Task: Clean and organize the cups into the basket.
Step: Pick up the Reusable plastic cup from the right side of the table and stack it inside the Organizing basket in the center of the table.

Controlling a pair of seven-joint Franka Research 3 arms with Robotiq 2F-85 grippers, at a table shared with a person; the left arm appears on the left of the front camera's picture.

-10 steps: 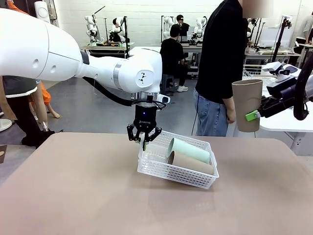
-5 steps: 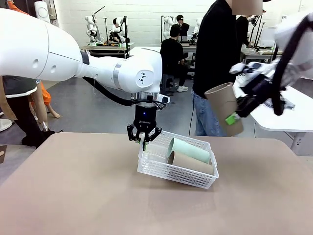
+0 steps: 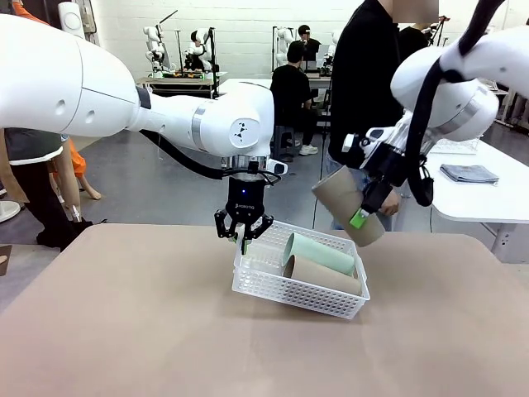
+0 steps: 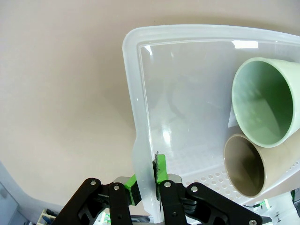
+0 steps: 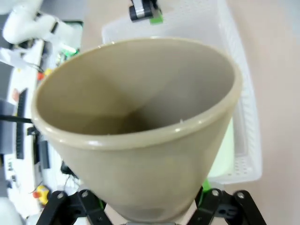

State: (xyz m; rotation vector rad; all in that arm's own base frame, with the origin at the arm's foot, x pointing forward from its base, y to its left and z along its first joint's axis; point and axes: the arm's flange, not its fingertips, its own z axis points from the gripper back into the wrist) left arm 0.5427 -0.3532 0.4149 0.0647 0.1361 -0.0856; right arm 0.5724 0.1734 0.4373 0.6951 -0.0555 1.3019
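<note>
The basket point(image 3: 301, 284) is the landmark, sitting mid-table point(image 3: 124, 331) w/ its left end raised, so it tilts down toward the right. The left gripper point(image 3: 243, 240) comes straight down onto the basket's left short wall, jaws pinched tight on the rim: in the left wrist view point(image 4: 146, 180) one green pad sits outside the wall and the other inside, w/ the white plastic between them.

Inside the basket, 2 cups lie on their sides along its length, toward the right end. The mint green cup point(image 3: 320, 252) is at the far side and the tan cup point(image 3: 324, 275) at the near side, touching each other. In the left wrist view both mouths face the camera, mint green point(image 4: 265, 103) next to tan point(image 4: 248, 164); the rest of the basket floor point(image 4: 187, 103) is bare.

Above & right of the basket, clear of it, the right gripper point(image 3: 364, 213) holds a third cup, tan point(image 3: 347, 205), in the air, tilted w/ its mouth up-left. Jaws part-closed on the cup's lower body; a green pad shows against its side. In the right wrist view that cup point(image 5: 140, 136) sits between the fingers, w/ the basket point(image 5: 243, 117) behind it.

A person point(image 3: 368, 107) in a dark top stands beyond the table's far edge, behind the basket.
</note>
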